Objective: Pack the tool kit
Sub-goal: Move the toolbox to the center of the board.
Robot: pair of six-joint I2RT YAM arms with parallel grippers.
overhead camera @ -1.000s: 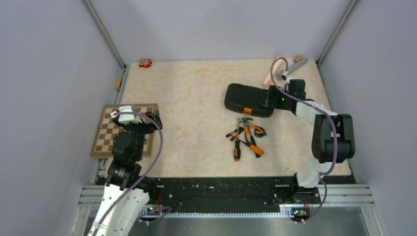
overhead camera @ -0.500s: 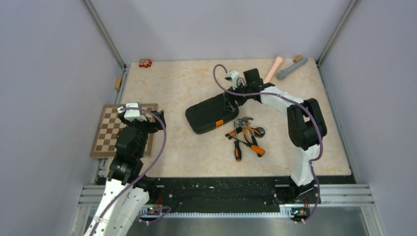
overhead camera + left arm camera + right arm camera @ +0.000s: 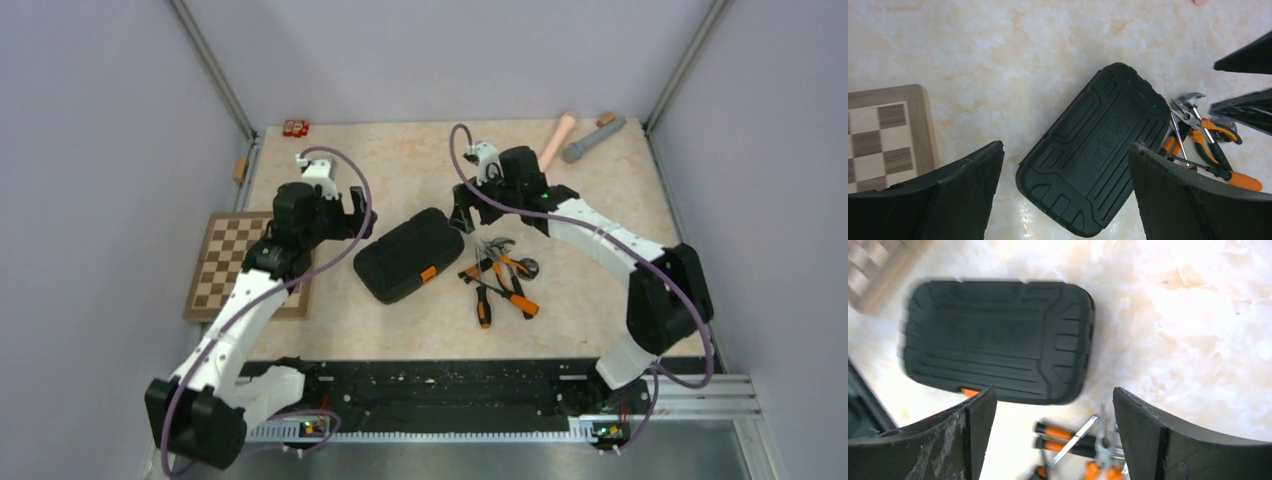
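Black case [image 3: 410, 268] lies shut, tools [image 3: 500, 283] at its three o'clock, and left gripper [image 3: 350, 214] or right gripper [image 3: 462, 216] (both spread, empty) may shove it onto them.

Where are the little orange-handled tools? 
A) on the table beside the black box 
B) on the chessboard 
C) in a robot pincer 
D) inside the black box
A: the small orange-and-black-handled pliers and screwdrivers lie in a heap on the beige table, right beside the closed black rounded plastic case.
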